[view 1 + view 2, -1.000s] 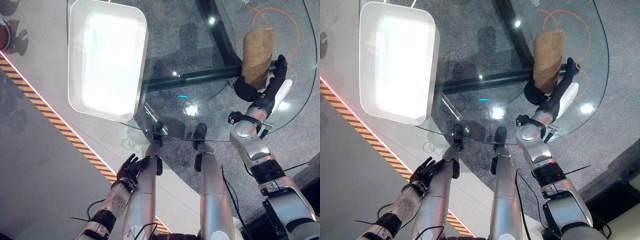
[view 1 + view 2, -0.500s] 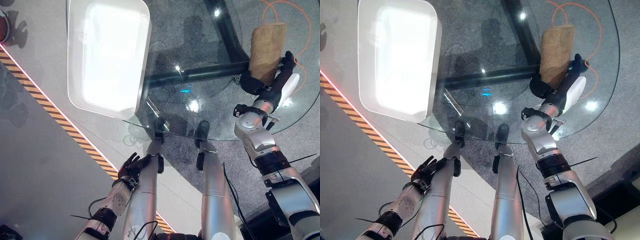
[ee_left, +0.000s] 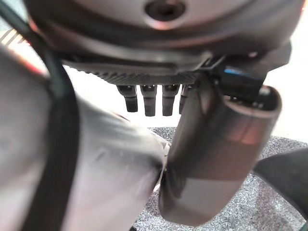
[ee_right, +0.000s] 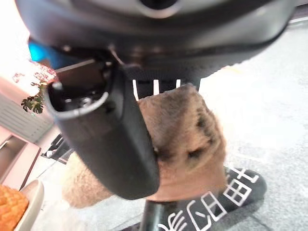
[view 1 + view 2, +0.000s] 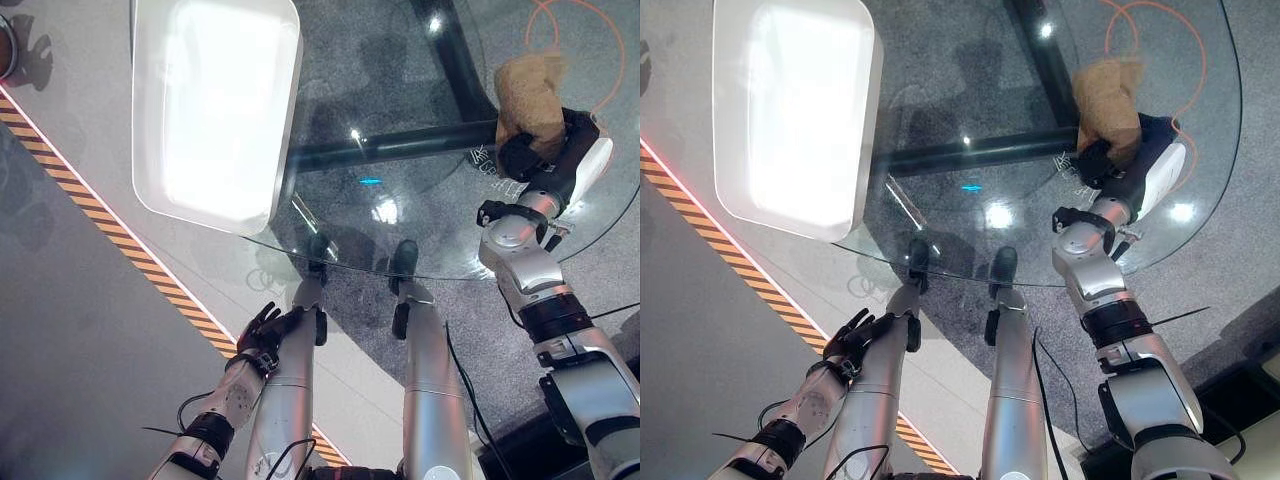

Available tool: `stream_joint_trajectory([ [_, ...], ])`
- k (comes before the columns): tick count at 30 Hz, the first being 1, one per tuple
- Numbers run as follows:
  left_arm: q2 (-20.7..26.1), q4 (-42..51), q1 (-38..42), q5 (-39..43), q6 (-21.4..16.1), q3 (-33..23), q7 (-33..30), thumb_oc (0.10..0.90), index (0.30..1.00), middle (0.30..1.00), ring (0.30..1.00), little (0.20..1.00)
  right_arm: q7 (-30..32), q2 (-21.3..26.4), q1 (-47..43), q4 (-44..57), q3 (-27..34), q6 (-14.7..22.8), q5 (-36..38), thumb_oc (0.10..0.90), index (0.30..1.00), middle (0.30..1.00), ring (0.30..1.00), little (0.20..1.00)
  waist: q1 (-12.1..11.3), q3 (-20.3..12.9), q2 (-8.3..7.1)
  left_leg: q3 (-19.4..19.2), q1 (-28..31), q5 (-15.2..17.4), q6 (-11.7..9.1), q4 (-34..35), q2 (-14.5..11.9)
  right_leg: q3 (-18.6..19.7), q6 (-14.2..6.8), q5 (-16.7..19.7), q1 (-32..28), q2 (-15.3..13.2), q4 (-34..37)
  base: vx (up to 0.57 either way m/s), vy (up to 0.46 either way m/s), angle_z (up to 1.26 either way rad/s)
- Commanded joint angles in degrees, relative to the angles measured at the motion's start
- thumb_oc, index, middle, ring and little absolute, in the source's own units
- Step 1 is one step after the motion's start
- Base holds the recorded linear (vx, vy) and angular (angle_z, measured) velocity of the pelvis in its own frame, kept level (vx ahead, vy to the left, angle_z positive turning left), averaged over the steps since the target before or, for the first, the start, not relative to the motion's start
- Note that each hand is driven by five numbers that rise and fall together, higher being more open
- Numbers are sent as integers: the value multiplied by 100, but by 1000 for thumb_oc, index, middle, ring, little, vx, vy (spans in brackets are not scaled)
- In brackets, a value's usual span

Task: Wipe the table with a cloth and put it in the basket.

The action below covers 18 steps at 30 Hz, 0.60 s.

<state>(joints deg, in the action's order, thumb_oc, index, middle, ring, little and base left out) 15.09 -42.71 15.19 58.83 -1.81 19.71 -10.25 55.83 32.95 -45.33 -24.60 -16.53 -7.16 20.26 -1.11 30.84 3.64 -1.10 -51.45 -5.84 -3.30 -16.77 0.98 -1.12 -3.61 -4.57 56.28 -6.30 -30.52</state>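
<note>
A tan fuzzy cloth (image 5: pixel 528 88) is bunched up at the right side of the round glass table (image 5: pixel 400 90). My right hand (image 5: pixel 545 155) is closing on its near end. In the right wrist view the thumb (image 4: pixel 115 144) presses across the cloth (image 4: pixel 187 134), with the fingers curled behind it. I cannot tell whether the cloth still touches the glass. The white rectangular basket (image 5: pixel 215 110) stands on the table's left part, far from the cloth. My left hand (image 5: pixel 262 335) hangs low below the table's near edge, with its fingers (image 3: pixel 149 98) relaxed and holding nothing.
A black bar (image 5: pixel 400 145) runs under the glass. An orange cable (image 5: pixel 575 15) loops on the floor beyond the cloth. A yellow-and-black striped line (image 5: pixel 110 240) crosses the floor at the left. The glass between basket and cloth is bare.
The cloth lay long and flat under my right hand's fingers; now the hand has curled and gathered it into a bunch. The left hand has stayed put.
</note>
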Motion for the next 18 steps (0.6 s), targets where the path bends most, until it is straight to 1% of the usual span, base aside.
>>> stream_joint_trajectory([
  [1, -172, -102, -457, 82, -17, 144, 32, 800, 900, 900, 900, 900, -92, 208, 281, 487, -39, 60, -195, 100, 300, 300, 300, 200, 86, -104, 203, -81, -251, 581, 100, -671, 348, -282, -91, 769, -72, 257, 1001, 0, 0, 0],
  [13, -231, -66, -556, 85, -77, 92, 24, 800, 900, 900, 900, 900, 340, 47, 691, 1088, 94, 15, -676, 100, 300, 300, 300, 200, 140, -104, 172, -110, -243, 615, 117, -681, 347, -246, -118, 765, -77, 257, 993, 0, 0, 0],
  [18, -229, -83, -565, 73, -65, 72, 33, 800, 900, 900, 900, 900, 246, 102, 705, 1166, 126, 22, -741, 100, 300, 300, 300, 200, 142, -104, 166, -117, -244, 629, 122, -690, 337, -252, -137, 767, -64, 241, 977, 0, 0, 0],
])
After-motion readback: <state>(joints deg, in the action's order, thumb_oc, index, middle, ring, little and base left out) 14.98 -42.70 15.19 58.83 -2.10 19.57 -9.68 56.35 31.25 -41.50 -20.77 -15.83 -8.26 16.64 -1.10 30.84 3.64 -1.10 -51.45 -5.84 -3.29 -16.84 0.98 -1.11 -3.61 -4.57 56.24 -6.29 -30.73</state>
